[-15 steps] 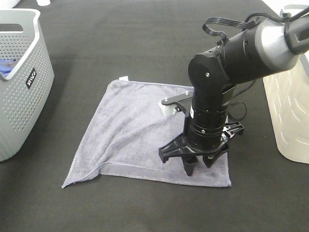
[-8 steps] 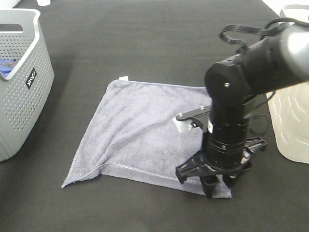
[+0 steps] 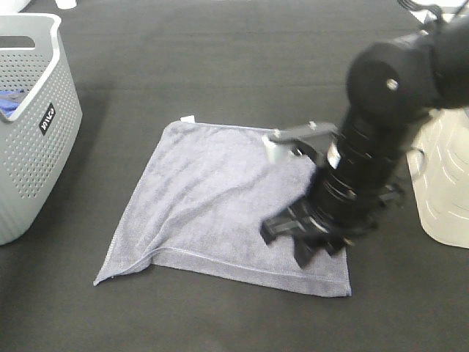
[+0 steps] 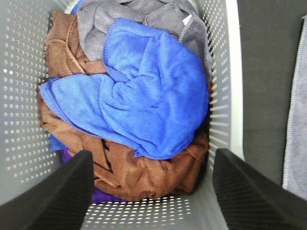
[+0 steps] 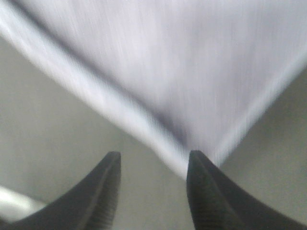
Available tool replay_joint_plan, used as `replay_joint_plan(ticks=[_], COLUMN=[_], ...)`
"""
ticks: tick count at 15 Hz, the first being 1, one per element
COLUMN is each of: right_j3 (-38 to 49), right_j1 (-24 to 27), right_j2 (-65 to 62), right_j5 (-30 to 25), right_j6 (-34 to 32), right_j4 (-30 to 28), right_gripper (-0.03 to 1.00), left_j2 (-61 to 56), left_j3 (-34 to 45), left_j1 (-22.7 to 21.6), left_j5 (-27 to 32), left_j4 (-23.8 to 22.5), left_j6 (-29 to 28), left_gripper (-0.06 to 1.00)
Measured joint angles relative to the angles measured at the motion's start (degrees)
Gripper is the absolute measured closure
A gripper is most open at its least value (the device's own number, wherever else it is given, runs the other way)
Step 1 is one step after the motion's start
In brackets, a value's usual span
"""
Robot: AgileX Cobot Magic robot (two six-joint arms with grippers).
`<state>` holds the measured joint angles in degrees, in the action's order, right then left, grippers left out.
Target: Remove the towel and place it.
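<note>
**Right tool (image 3: 316,253) poised over the near right corner of the towel (image 3: 212,194), jaws parted and empty.**
Its two fingers (image 5: 108,191) stood moderately apart with nothing between them, and the blurred towel corner lay just beyond. The towel was spread flat on the black tabletop (image 3: 220,59), with its white tag (image 3: 188,118) at the far corner, between a grey perforated basket (image 3: 44,154) and a white bin (image 3: 443,198). The left tool (image 4: 152,154) hung wide and empty above the basket, where a blue cloth (image 4: 144,96) lay on a brown cloth (image 4: 148,175).
</note>
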<state>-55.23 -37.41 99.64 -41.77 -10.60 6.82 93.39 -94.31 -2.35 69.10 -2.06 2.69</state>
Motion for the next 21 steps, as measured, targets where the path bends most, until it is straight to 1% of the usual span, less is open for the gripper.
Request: replay_joint_plan(ticks=[3, 5, 8, 10, 15, 18, 21], right_j3=[-5.4, -5.6, -5.6, -5.3, 1.0, 5.6, 7.2], right_j1=[0.0, 0.0, 0.0, 0.0, 0.0, 0.0, 0.0], right_j2=[8.0, 11.5, 13.7, 13.7, 10.9, 8.1, 6.6], right_j5=[2.7, 3.9, 3.7, 2.6, 1.8, 1.7, 1.7], right_j6=[0.0, 0.0, 0.0, 0.0, 1.2, 1.5, 1.5], right_j4=[-0.5, -0.6, -0.7, -0.5, 1.6, 1.8, 1.7], right_gripper=[0.57, 0.57, 0.57, 0.57, 0.57, 0.57, 0.57], left_j2=[0.0, 0.0, 0.0, 0.0, 0.0, 0.0, 0.0], left_j3=[0.0, 0.0, 0.0, 0.0, 0.0, 0.0, 0.0], left_j1=[0.0, 0.0, 0.0, 0.0, 0.0, 0.0, 0.0], left_j5=[0.0, 0.0, 0.0, 0.0, 0.0, 0.0, 0.0], left_j4=[1.5, 1.5, 1.5, 1.5, 1.5, 1.5, 1.5], left_j6=[0.0, 0.1, 0.3, 0.5, 0.7, 0.7, 0.9], left_gripper=[0.3, 0.3, 0.3, 0.3, 0.3, 0.3, 0.3])
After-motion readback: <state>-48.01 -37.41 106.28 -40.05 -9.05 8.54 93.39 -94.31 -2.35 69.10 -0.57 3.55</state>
